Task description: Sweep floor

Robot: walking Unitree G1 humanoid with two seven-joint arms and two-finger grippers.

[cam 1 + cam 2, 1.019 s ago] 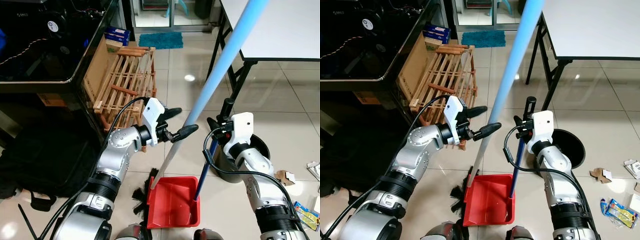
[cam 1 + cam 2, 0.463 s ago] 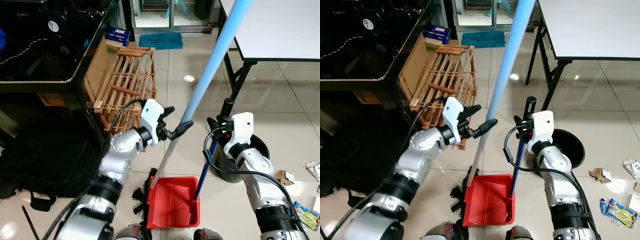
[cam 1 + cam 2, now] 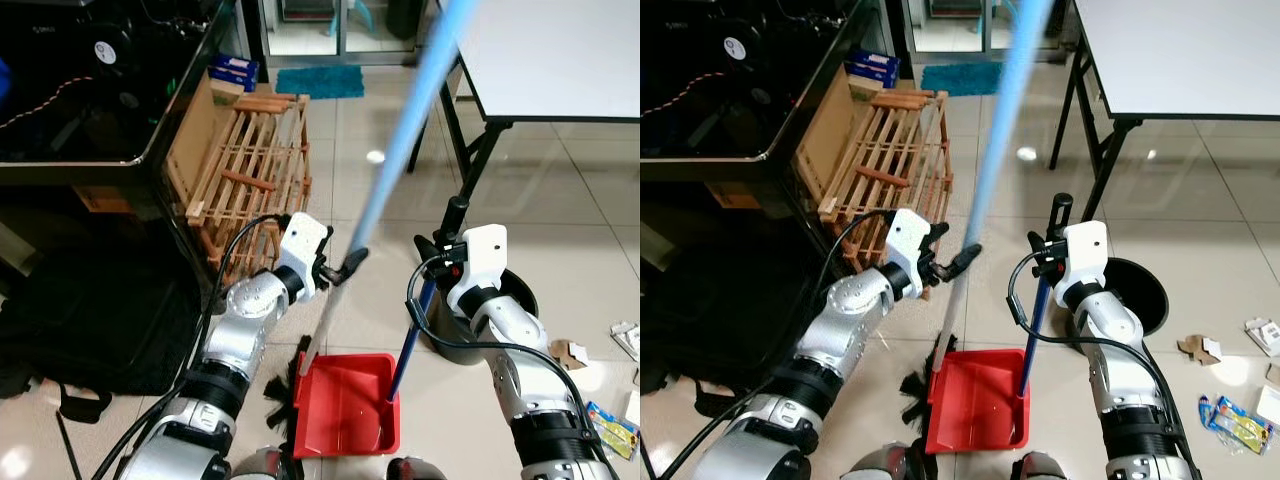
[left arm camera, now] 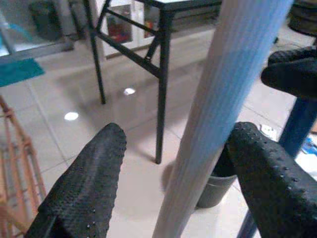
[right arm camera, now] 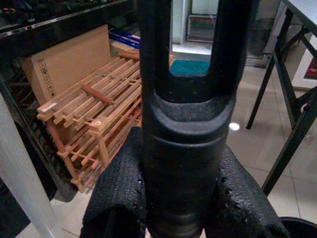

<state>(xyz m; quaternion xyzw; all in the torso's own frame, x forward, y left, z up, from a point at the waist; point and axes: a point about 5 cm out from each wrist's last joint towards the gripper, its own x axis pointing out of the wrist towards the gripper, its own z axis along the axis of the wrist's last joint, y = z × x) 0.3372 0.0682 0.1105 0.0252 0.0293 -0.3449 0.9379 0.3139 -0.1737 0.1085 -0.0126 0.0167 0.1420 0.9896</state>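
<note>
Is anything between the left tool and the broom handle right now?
Nothing visible. In the left wrist view the broom handle stands in the gap between the left tool's two fingers, with the black bin and floor behind it. The right tool is shut on the dustpan handle.

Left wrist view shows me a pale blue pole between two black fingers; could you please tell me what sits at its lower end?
Observer: The long pale blue broom pole ends in black bristles on the tiled floor, beside a red plastic dustpan.
Operator: Thank you; is that dustpan held?
Observer: Yes, the right pincer is shut on its upright blue-and-black handle.
Operator: Is there any litter to sweep?
Observer: A colourful wrapper lies on the tiles on the robot's right, past the dustpan.
</note>
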